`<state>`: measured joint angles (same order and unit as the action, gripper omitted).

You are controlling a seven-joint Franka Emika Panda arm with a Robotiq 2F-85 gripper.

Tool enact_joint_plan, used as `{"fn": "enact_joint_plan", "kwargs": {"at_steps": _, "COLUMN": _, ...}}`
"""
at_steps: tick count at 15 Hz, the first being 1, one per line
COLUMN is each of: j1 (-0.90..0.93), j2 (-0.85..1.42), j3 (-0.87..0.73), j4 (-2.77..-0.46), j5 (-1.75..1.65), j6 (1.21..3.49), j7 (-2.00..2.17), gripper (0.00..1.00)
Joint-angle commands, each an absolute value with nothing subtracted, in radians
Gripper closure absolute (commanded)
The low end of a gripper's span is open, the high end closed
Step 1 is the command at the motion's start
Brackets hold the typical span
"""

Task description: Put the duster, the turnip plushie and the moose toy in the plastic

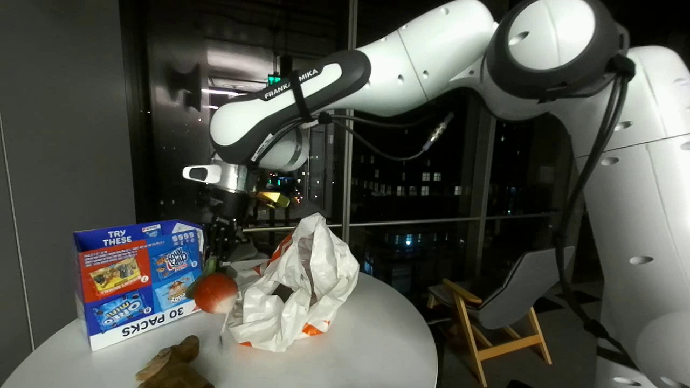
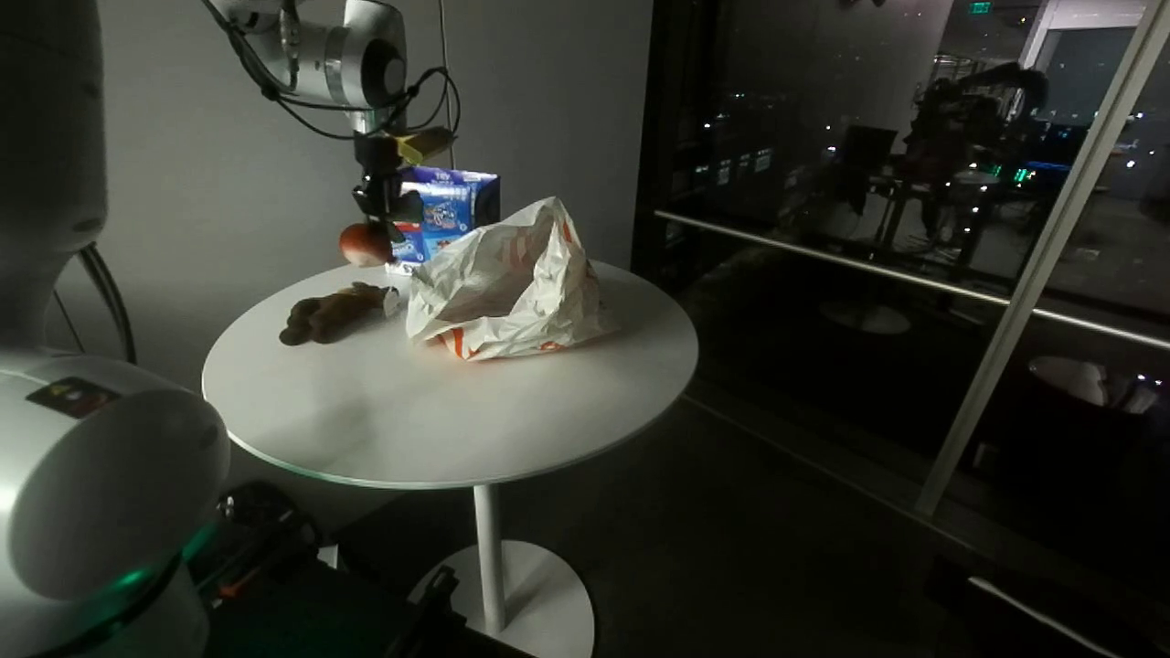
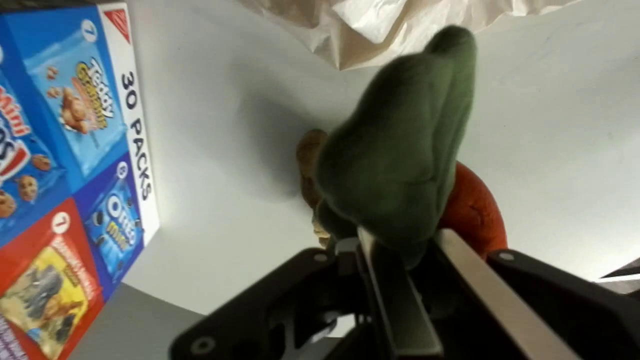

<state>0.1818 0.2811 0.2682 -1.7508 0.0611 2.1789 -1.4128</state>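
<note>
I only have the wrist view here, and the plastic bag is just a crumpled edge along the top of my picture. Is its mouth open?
Observer: Yes. In an exterior view the plastic bag gapes open, with its inside showing.
Operator: Good. Looking down, I see the gripper pinching green leaves, but I can't judge height. Is that load up or down?
Observer: Up. In an exterior view the turnip plushie hangs above the table, not resting on it.

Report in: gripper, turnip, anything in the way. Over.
Gripper shut on turnip plushie, held clear of table. Not yet in crumpled plastic bag; might snag there. Moose toy on table.
</note>
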Motion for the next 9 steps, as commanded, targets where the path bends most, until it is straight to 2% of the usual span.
{"fn": "enact_joint_plan", "kwargs": {"at_steps": 1, "j1": 0.179, "j2": 0.070, "j3": 0.245, "j4": -1.991, "j5": 0.045, "j6": 2.336, "j7": -1.278, "gripper": 0.91}}
{"fn": "enact_joint_plan", "kwargs": {"at_steps": 9, "j1": 0.184, "j2": -0.268, "j3": 0.211, "j4": -2.422, "j5": -0.030, "j6": 2.579, "j7": -0.886, "gripper": 0.91}}
